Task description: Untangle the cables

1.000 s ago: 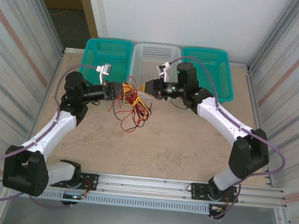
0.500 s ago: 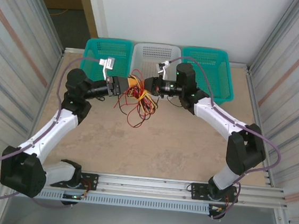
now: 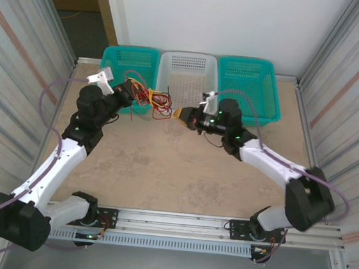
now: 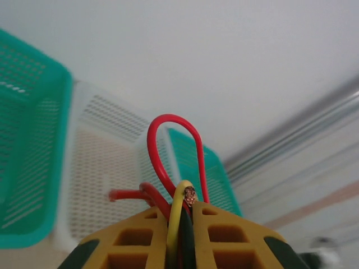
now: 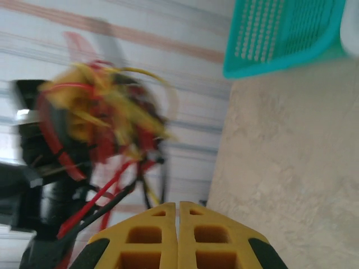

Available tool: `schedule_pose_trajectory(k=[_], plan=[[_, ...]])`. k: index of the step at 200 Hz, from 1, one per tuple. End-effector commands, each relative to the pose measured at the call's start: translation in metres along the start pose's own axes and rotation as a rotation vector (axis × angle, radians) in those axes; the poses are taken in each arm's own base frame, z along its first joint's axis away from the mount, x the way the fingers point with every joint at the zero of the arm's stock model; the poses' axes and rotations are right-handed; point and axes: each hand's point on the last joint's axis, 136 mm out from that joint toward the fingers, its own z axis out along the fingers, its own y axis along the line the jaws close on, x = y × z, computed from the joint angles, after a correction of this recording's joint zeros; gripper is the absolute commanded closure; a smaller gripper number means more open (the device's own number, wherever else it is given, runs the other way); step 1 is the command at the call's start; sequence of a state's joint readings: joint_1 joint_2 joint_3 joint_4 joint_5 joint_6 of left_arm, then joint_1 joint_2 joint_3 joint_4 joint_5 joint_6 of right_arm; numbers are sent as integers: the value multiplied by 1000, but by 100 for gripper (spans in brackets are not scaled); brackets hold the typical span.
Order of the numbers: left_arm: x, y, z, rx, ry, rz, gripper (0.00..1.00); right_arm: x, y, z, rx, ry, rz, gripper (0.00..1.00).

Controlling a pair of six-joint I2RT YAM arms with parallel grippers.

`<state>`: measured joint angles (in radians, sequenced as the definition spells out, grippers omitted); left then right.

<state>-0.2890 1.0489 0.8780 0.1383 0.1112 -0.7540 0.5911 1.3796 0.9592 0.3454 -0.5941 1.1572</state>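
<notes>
The cables are a tangle of red, yellow and black strands, held off the table in front of the left teal basket. My left gripper is shut on them. In the left wrist view its yellow fingers pinch a yellow strand with a bare copper end and red strands, and a red loop rises above them. My right gripper hangs just right of the bundle, apart from it and shut. The right wrist view shows its jaws pressed together with nothing between them, and the blurred cables beyond.
Three baskets line the back edge: teal, white and teal. Corrugated metal walls stand on both sides. A rail runs along the near edge, by the arm bases. The tabletop is beige.
My left gripper has swung back and to the left, lifting the cable bundle toward the left teal basket. My right gripper has closed fully and barely moved.
</notes>
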Motion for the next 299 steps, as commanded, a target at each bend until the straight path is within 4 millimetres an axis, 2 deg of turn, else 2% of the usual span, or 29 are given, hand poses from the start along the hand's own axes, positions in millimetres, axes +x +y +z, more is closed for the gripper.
schedule_pose_trajectory(k=[1, 31, 54, 64, 100, 118, 139, 149, 157, 167, 182, 191, 204, 228, 247, 260, 275, 299], plan=[[-11, 37, -14, -177, -94, 114, 100, -28, 48, -46, 69, -86, -195, 100], [21, 49, -27, -163, -25, 95, 100, -74, 93, -71, 72, -176, -306, 100], [43, 41, -34, -95, 57, 94, 100, -113, 102, -75, 122, -242, -344, 100], [51, 31, -37, -29, 91, 93, 100, -129, 101, -72, 141, -251, -346, 100], [66, -19, -53, 234, 195, 89, 100, -178, 57, -61, 230, -265, -234, 100], [72, -44, -58, 355, 273, 102, 100, -188, 43, -58, 240, -249, -201, 100], [74, -59, -63, 398, 298, 144, 100, -185, 41, -54, 249, -224, -209, 100], [72, -62, -66, 413, 295, 153, 100, -187, 37, -60, 292, -228, -222, 100], [68, -55, -67, 382, 275, 161, 100, -193, 30, -75, 343, -257, -216, 100], [60, -41, -69, 329, 238, 167, 100, -204, 16, -102, 382, -318, -169, 100], [50, -8, -70, 190, 204, 164, 100, -224, -4, -157, 364, -437, -60, 100], [50, 11, -71, 83, 202, 189, 100, -231, -8, -187, 351, -503, -26, 100], [53, 36, -70, -38, 212, 176, 100, -231, -10, -219, 358, -563, -12, 100], [68, 78, -63, -162, 259, 49, 100, -221, -10, -255, 403, -626, -17, 100], [73, 93, -61, -207, 265, -4, 100, -214, -14, -284, 452, -685, -2, 100], [75, 97, -63, -235, 284, 8, 100, -210, -16, -311, 483, -748, 13, 100], [77, 103, -66, -274, 312, 36, 100, -207, -7, -347, 501, -844, 7, 100], [85, 124, -77, -358, 352, 35, 100, -205, 7, -408, 487, -992, 29, 100]])
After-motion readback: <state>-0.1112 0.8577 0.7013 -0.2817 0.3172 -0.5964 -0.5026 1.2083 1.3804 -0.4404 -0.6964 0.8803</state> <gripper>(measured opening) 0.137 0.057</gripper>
